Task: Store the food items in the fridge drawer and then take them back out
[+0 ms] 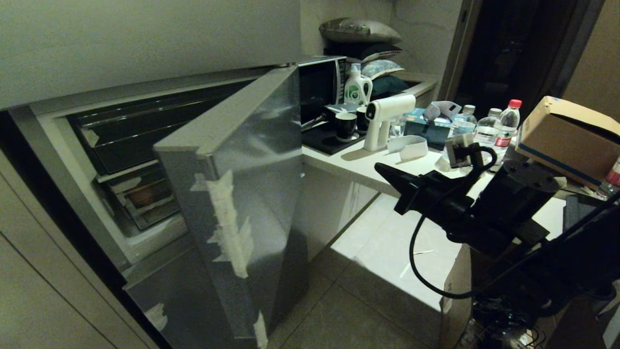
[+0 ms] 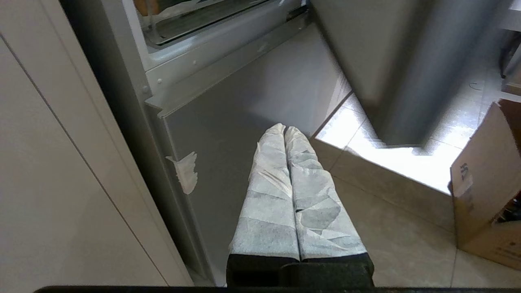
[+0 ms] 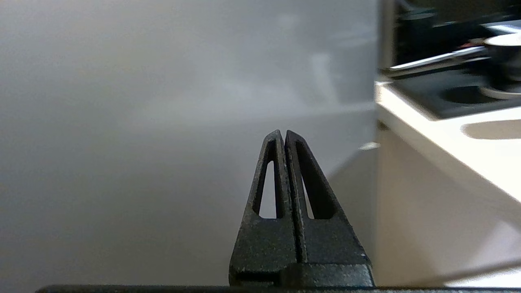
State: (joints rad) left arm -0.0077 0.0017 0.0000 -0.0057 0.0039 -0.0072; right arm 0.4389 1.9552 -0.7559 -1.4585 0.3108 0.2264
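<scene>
Beside the open fridge door (image 1: 242, 194), my right claw (image 1: 382, 169) hangs closed and empty, pointing at the door's steel face. Behind that door the fridge drawer (image 1: 140, 196) is half hidden; I cannot make out any food inside. My left claw (image 2: 284, 131), tape-wrapped, sits pressed together, empty, low above the floor (image 2: 386, 228).

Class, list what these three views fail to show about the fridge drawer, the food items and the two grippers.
- Fridge drawer: head view, dim; the open fridge door covers its right part.
- Food items: only a tan patch shows, cut by the left wrist view's edge; no pepper visible.
- Right gripper: shut; background blurred.
- Left gripper: shut, outside the head view.
</scene>
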